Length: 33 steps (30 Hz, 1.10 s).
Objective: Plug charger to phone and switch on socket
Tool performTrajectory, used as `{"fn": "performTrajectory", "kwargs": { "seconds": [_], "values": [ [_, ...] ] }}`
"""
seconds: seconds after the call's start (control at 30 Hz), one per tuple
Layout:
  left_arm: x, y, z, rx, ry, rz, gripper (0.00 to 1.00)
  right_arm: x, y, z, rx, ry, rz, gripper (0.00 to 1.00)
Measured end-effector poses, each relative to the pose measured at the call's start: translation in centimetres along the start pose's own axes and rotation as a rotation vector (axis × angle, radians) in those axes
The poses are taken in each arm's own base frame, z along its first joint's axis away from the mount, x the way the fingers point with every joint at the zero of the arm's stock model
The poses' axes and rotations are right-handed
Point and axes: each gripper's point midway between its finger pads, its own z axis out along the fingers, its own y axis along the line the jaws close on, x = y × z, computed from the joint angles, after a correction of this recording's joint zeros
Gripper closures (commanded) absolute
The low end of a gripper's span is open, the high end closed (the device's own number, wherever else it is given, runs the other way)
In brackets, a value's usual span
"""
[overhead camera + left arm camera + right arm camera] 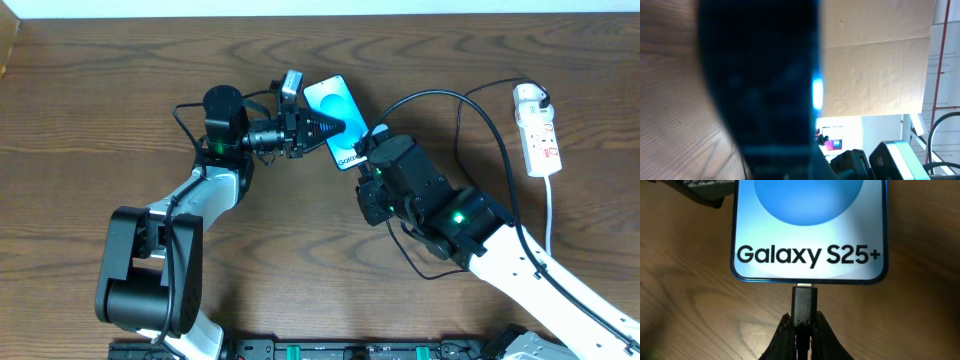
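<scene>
The phone (330,100) is held in my left gripper above the wooden table with its turquoise screen up, and "Galaxy S25+" reads at its near end (807,255). My left gripper (335,127) reaches in from the left with its fingers drawn to a point on the phone. In the left wrist view the phone (765,75) is a dark blur across the frame. My right gripper (803,319) is shut on the charger's black connector (804,302). The connector's tip meets the port in the phone's bottom edge, with a sliver of metal showing. The charger cable (470,100) arcs back to its plug (531,97) in the white socket (541,140).
The socket's white cord (551,215) runs down the right side of the table, beside my right arm (470,225). The left arm's base (150,270) stands at the lower left. A cardboard wall (875,65) shows behind the table in the left wrist view.
</scene>
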Motion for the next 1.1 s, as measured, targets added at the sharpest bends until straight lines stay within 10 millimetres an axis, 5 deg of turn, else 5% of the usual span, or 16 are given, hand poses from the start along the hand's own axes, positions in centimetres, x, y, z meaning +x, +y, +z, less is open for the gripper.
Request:
{"fn": "performTrajectory", "kwargs": {
  "seconds": [0.3,0.53,0.77,0.97,1.1],
  "values": [
    [0.2,0.0,0.6,-0.001,0.001,0.021,0.93,0.6,-0.3,0.3,0.013,0.015,0.004,0.98],
    [0.5,-0.1,0.8,0.003,0.016,0.054,0.93,-1.4,0.6,-0.9,-0.039,-0.072,0.031,0.56],
    [1.2,-0.6,1.4,0.020,0.049,0.125,0.93,-0.7,-0.4,-7.1,-0.039,-0.121,0.045,0.26],
    [0.8,-1.1,1.8,0.022,0.033,0.158,0.93,-0.4,-2.8,-13.6,0.026,-0.261,0.071,0.12],
    [0.1,-3.2,3.2,0.043,0.042,0.214,0.93,-0.9,-4.7,-18.7,0.088,-0.431,0.104,0.07]
  ]
}}
